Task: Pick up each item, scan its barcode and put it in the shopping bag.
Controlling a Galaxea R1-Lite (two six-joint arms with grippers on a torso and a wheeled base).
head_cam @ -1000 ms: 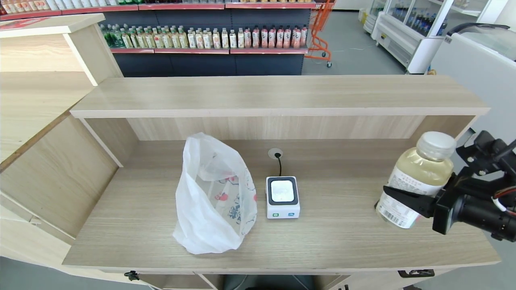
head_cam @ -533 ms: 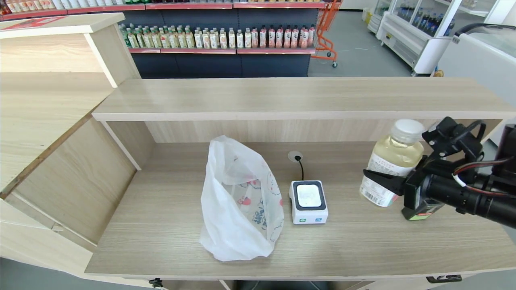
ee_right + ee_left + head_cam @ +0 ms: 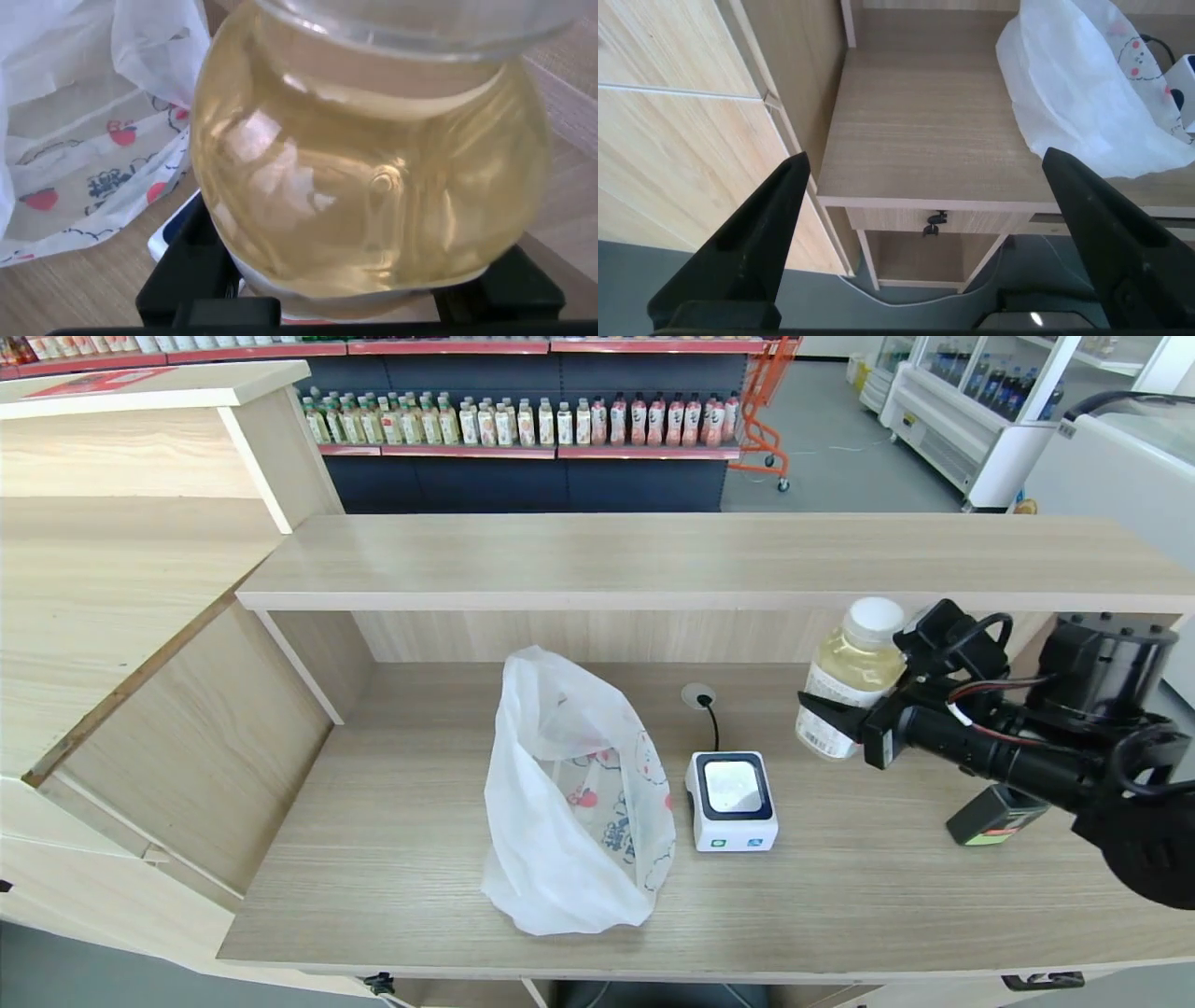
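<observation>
Now the right gripper [image 3: 834,721] pinches the bottle [image 3: 848,674] above the counter [image 3: 840,905], right of the scanner [image 3: 733,800]; the bag [image 3: 574,803] stands left of that, and the left gripper [image 3: 926,159] hangs spread wide

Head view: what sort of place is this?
Probably a small shop's checkout: stocked drink shelves behind the counter, a scanner beside a bag on it, and a glass-door fridge.

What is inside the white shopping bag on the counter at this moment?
Through the open mouth of the shopping bag only its own printed plastic shows, no item. The crumpled lower part hides its bottom. The bottle is outside, in the right gripper.
</observation>
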